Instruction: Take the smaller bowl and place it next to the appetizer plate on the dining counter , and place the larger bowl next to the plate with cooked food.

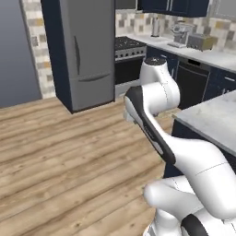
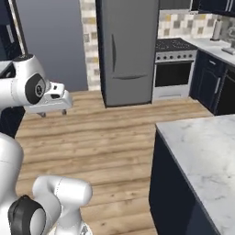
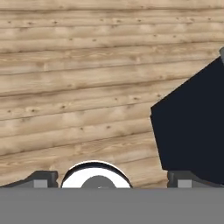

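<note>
Two small dark finger tips sit far apart at the bottom of my hand view, so the gripper (image 3: pixel 111 178) is wide open and has nothing in it. From my seat I see it looking down at the wood floor (image 3: pixel 78 87). A dark navy block (image 3: pixel 192 122) pokes in from the right of that view; I think it is the base of the dining counter, but I cannot be sure from this angle.

In the right base view the hand (image 2: pixel 48 103) sticks out over the floor, well apart from the dining counter (image 2: pixel 206 151). The counter top is white marble with grey lines, and it sits on a dark navy base. In the left base view I see a corner of that same counter (image 1: pixel 214 117) just past the bent white arm (image 1: pixel 156 124).

Far back stands a tall grey fridge (image 1: pixel 87 50). Beside it is a stove (image 2: pixel 172 69) with a dark top. More dark cabinets (image 2: pixel 209 82) run along the back wall.
</note>
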Controlling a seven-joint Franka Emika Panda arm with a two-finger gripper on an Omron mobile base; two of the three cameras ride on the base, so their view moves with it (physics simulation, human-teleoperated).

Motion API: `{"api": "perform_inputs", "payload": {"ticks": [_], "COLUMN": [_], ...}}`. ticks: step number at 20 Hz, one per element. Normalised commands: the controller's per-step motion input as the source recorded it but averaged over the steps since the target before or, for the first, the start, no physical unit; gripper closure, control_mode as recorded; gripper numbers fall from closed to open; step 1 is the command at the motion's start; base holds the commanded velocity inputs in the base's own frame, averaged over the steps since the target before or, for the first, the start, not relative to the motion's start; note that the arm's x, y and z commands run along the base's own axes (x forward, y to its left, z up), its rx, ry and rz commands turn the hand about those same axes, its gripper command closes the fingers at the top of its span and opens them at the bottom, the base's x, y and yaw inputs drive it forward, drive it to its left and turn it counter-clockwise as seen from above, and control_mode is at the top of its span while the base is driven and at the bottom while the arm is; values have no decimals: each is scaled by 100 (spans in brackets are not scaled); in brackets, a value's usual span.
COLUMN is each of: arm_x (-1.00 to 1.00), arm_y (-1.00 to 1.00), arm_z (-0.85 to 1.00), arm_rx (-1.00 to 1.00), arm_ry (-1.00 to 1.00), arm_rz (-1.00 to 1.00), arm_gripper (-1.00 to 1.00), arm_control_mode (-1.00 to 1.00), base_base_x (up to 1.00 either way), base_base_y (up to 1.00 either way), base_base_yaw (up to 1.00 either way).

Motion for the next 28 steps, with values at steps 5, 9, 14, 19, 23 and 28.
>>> {"api": "perform_inputs", "payload": {"ticks": [5,9,14,19,23,28], "arm_x": [0,0,0,0,0,0], "arm_y": [0,0,0,0,0,0], "arm_z": [0,0,0,0,0,0], "arm_rx": [0,0,0,0,0,0], "arm_ry": [0,0,0,0,0,0], "arm_rz": [0,0,0,0,0,0], "arm_gripper": [-100,-100,-100,-100,-100,-100], "arm_control_mode": [100,100,100,100,100,100], "base_base_x": [100,100,100,100,100,100], "base_base_y": [17,0,0,0,0,0], "base_base_yaw": [31,40,35,33,33,36]}}
